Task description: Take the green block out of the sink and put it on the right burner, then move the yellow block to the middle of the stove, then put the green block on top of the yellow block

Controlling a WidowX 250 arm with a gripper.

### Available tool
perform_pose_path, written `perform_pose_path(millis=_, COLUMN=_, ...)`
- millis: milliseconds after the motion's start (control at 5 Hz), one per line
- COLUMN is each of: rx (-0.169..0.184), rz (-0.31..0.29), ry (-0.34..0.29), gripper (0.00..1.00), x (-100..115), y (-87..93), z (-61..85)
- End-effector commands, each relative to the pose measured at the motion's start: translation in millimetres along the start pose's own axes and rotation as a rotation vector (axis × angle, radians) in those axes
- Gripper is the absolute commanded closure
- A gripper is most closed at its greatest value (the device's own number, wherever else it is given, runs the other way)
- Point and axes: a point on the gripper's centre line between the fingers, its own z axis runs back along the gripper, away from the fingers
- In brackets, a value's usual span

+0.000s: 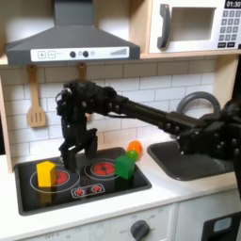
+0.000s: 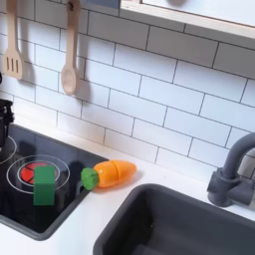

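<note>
In the first exterior view the green block point(image 1: 125, 166) sits on the stove point(image 1: 85, 193) at the right burner's right edge. The yellow block point(image 1: 45, 174) stands upright on the left burner. My gripper point(image 1: 75, 158) hangs fingers-down just above the stove, between the burners and right of the yellow block. It is open with nothing in it. In the second exterior view the green block point(image 2: 44, 185) rests at the edge of a burner, and a dark part of the arm point(image 2: 4, 122) shows at the left edge. The sink point(image 1: 188, 162) is to the right.
A round orange-yellow-green toy point(image 1: 135, 148) lies on the counter behind the green block, seen as a carrot-like shape point(image 2: 108, 174) in the second exterior view. The dark faucet point(image 2: 234, 169) stands behind the sink. Wooden utensils point(image 1: 36, 104) hang on the tiled wall.
</note>
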Motion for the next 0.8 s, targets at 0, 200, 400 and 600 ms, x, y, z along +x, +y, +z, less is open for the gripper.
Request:
perform_pose_path(millis=0, rx=0.001, rz=0.047, ry=-0.031, gripper=0.0, x=2.2, y=3.7, z=9.5)
perform_pose_path(millis=200, rx=0.006, rz=0.052, ry=-0.024, gripper=0.0, x=7.5, y=5.4, z=6.9)
perform_pose_path(millis=400, rx=0.021, rz=0.059, ry=-0.053, gripper=0.0, x=14.1, y=7.4, z=14.3)
perform_pose_path(millis=600, rx=0.022, rz=0.089, ry=-0.027, gripper=0.0, x=29.8, y=15.0, z=4.8)
